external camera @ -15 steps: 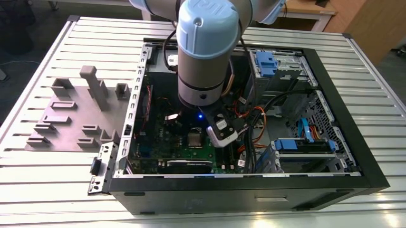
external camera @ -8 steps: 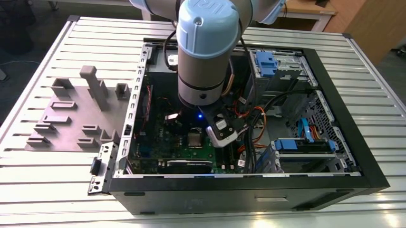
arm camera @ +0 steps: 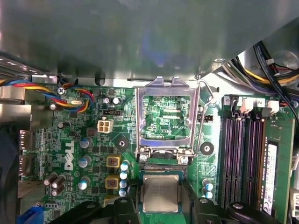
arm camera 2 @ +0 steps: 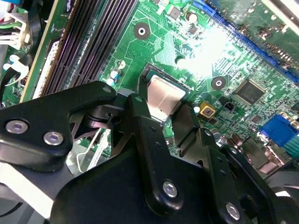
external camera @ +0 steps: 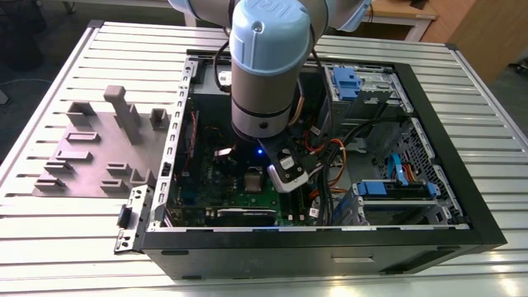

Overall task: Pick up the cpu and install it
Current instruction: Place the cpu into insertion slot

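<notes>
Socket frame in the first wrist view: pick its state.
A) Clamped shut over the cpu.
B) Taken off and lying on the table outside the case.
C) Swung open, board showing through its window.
C: the socket frame is swung open, with the green board visible through its window, and the cpu sits uncovered next to its hinge.

A robotics lab.
An open computer case (external camera: 330, 257) and a grey fixture plate (external camera: 91, 154) are laid on a slatted metal table (external camera: 495, 124) under a robot arm (external camera: 268, 68); wooden desks (external camera: 478, 31) are seen behind.
</notes>
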You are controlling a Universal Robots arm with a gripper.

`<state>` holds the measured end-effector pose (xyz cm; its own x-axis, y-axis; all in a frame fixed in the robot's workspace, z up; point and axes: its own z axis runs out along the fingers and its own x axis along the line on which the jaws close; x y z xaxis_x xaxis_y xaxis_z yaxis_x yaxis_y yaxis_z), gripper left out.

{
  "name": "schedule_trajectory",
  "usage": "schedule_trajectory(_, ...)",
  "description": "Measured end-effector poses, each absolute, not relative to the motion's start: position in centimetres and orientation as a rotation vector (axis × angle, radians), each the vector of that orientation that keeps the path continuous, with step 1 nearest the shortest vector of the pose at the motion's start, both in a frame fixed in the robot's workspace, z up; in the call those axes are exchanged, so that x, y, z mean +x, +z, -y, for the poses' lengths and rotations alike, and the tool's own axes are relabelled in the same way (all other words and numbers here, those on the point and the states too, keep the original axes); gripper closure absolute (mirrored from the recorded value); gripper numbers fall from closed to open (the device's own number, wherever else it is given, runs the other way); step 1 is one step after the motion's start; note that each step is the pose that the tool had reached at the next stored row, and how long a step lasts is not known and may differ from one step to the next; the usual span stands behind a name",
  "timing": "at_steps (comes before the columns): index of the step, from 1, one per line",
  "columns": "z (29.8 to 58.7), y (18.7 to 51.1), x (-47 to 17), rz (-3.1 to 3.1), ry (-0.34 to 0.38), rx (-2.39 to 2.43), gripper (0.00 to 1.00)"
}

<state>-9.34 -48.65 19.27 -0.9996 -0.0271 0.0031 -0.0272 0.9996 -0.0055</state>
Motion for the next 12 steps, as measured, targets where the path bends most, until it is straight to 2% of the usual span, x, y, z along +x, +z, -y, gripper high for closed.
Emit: schedule_trajectory(12,48.65,19.09,-9.3,3.138,0.003,0.042,0.55)
